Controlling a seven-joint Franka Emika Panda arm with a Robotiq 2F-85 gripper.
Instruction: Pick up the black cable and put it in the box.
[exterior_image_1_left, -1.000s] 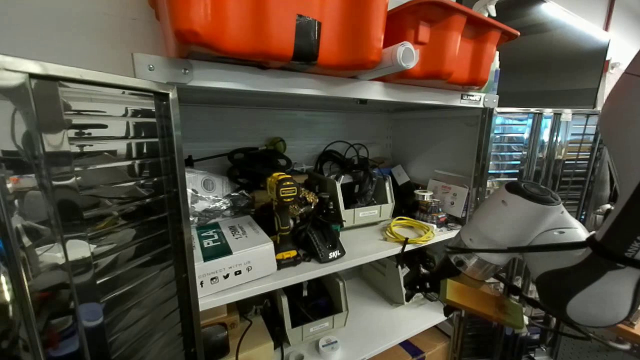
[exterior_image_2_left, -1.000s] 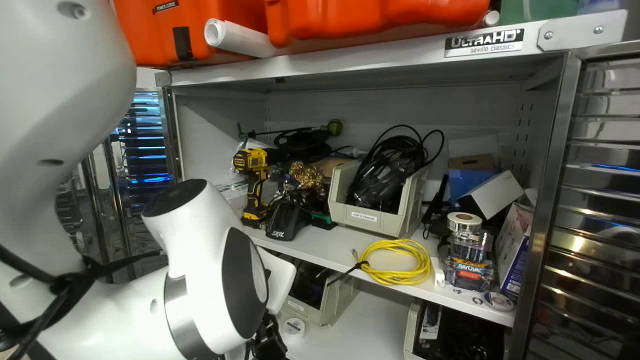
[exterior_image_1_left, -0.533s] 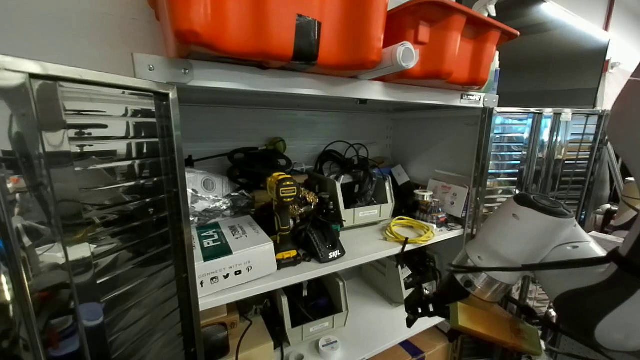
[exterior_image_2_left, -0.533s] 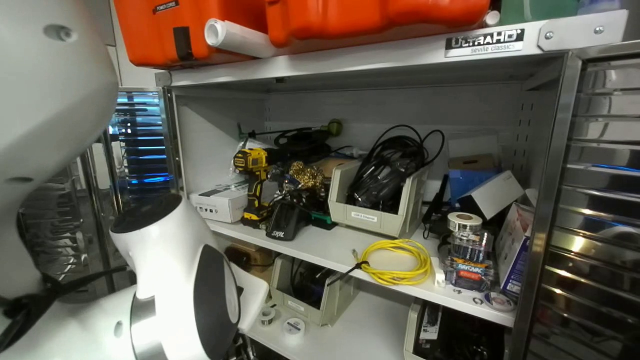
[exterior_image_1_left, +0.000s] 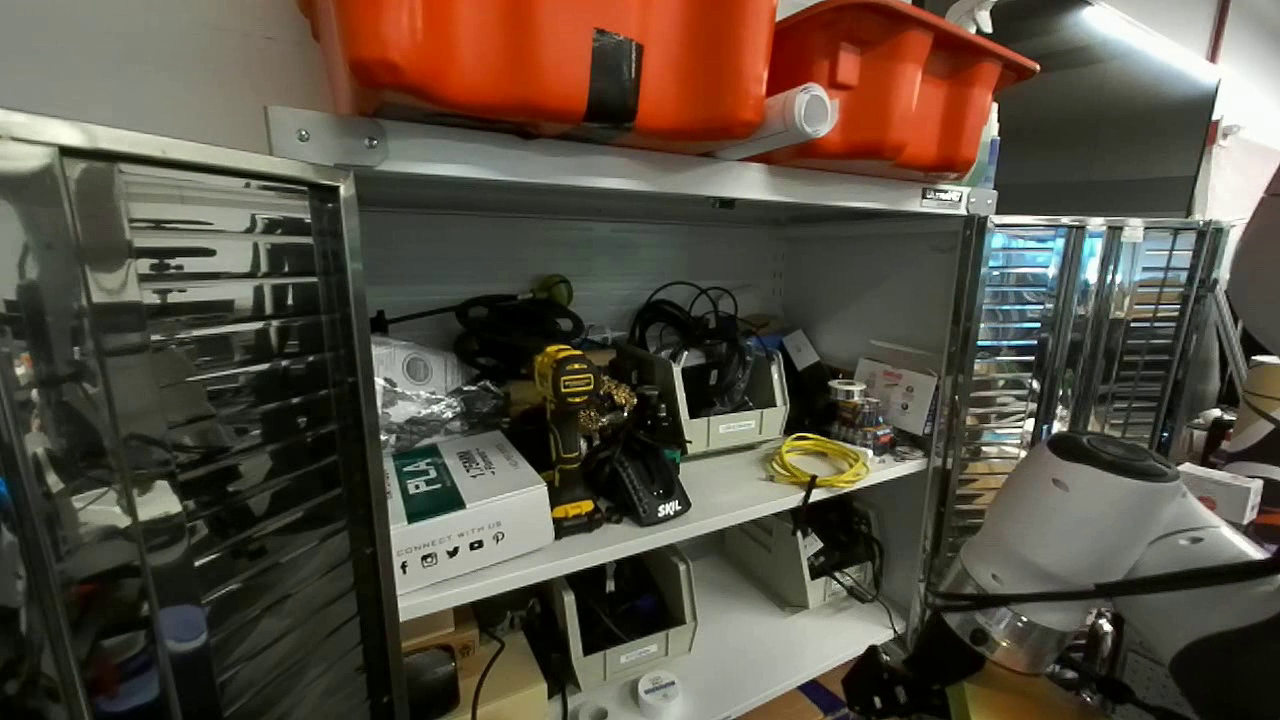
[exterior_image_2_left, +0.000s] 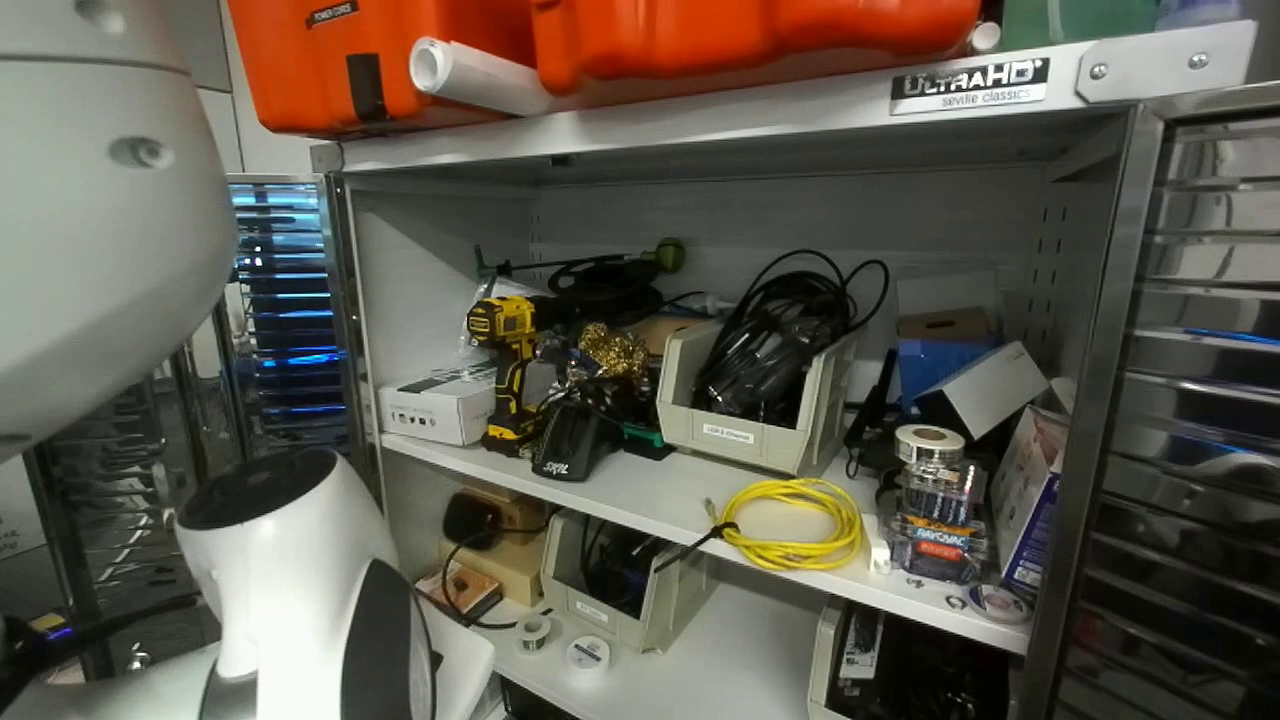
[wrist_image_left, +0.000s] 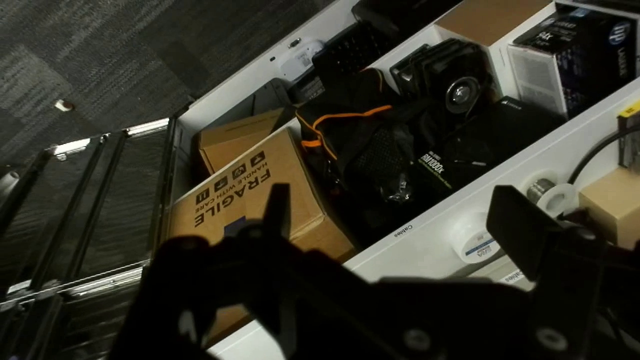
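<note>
My gripper (exterior_image_1_left: 872, 684) is open with nothing between its fingers, low beside the cabinet's lower shelf; it also shows in the wrist view (wrist_image_left: 392, 200). In an exterior view it is out of the frame. Several black cables show, and I cannot tell which one is meant. A coiled black cable (exterior_image_1_left: 690, 325) fills the upper grey bin (exterior_image_1_left: 735, 430), also in an exterior view, cable (exterior_image_2_left: 790, 310) and bin (exterior_image_2_left: 735, 435). Black cables lie in the lower middle bin (exterior_image_2_left: 605, 612) and the lower right bin (exterior_image_1_left: 772, 560). A thin black cable (exterior_image_2_left: 450, 580) loops beside cardboard boxes.
A yellow cable (exterior_image_2_left: 795, 525) lies at the upper shelf's front edge. A drill (exterior_image_1_left: 568, 430) and a PLA box (exterior_image_1_left: 470, 500) stand left. A white roll (wrist_image_left: 475, 242) sits near the lower shelf's edge. A cardboard box (wrist_image_left: 250, 195) is below. Metal doors (exterior_image_1_left: 200, 430) flank the cabinet.
The arm and gripper have moved down and away from the lower right bin, rightward in an exterior view. The lower shelf's boxes, looped cable and right bin are now uncovered.
</note>
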